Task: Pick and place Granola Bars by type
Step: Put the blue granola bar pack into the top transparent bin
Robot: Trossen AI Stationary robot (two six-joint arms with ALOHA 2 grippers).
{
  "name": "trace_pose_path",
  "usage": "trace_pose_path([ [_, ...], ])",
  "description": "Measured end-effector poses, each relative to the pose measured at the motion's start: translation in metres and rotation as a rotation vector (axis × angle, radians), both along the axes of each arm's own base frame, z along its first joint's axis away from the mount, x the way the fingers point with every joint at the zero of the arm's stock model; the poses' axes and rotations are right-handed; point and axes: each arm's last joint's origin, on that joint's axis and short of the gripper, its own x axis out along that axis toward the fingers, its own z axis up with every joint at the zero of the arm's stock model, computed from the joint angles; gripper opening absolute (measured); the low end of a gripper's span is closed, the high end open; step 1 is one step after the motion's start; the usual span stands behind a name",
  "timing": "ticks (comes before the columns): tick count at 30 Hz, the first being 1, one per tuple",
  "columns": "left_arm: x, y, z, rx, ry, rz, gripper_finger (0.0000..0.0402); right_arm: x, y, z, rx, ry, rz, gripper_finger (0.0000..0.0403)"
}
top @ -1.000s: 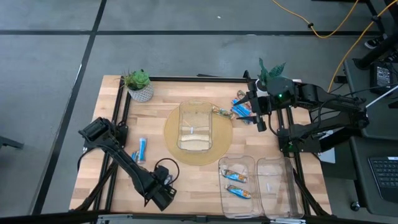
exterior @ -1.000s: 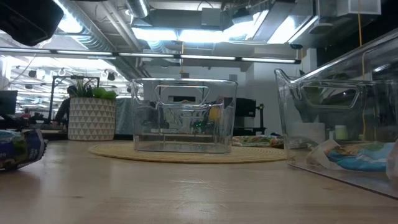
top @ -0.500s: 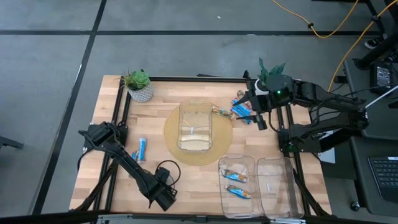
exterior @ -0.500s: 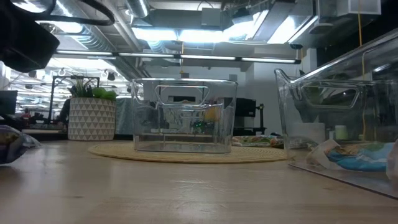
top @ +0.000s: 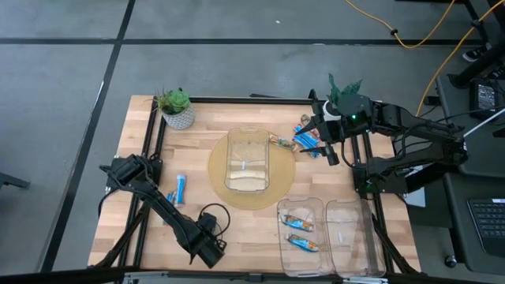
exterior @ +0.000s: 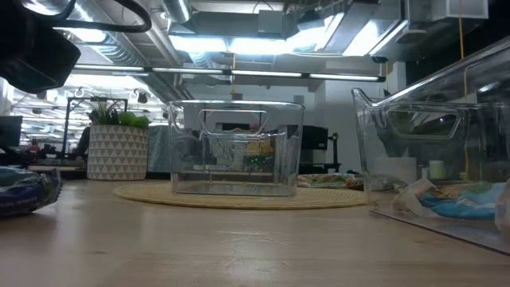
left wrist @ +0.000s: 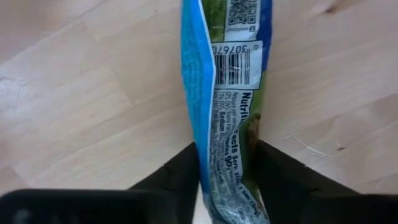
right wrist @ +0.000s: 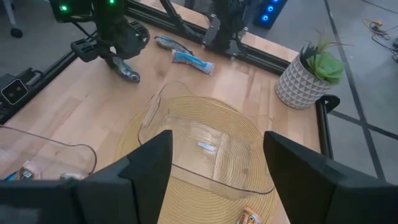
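A blue-and-silver Granola Bar (left wrist: 233,93) lies on the wooden table near its front edge, and my left gripper (left wrist: 229,165) is shut on it from above. The gripper body (top: 207,241) hides that bar in the high view; the low view shows the bar (exterior: 24,191) on the tabletop. Two more blue bars (top: 180,188) lie toward the left edge. Several bars (top: 304,138) lie at the far right, under my open right gripper (top: 327,150), which hangs high above them. Two multicoloured bars (top: 300,233) lie in a clear bin. My left gripper pinches the bar's two long edges (left wrist: 208,168) between its fingers, close to one end of the wrapper. The fingers point straight down and lie across the bar. The wrapper is squeezed narrow there, its blue edge turned up, and the rest of the bar lies on the table.
A clear bin (top: 248,162) stands on a round woven mat (top: 217,170) at the table's middle. Two clear bins (top: 351,237) stand side by side at the near right. A potted plant (top: 177,110) is at the far left, another plant (top: 343,87) at the far right.
My left gripper has come down a little onto the bar near the front edge and then kept still.
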Motion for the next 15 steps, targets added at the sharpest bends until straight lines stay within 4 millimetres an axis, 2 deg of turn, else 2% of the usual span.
trace_pose_path([
  [7, 0.0001, 0.0003, 0.0, 0.008, -0.007, 0.002, 0.0052, -0.0001, 0.0, 0.0, 0.001, 0.0, 0.0, 0.0253],
  [15, 0.0006, 0.0034, 0.0016, 0.053, -0.023, 0.014, 0.0044, -0.0002, 0.0, -0.0003, 0.005, 0.005, -0.002, 0.0253],
])
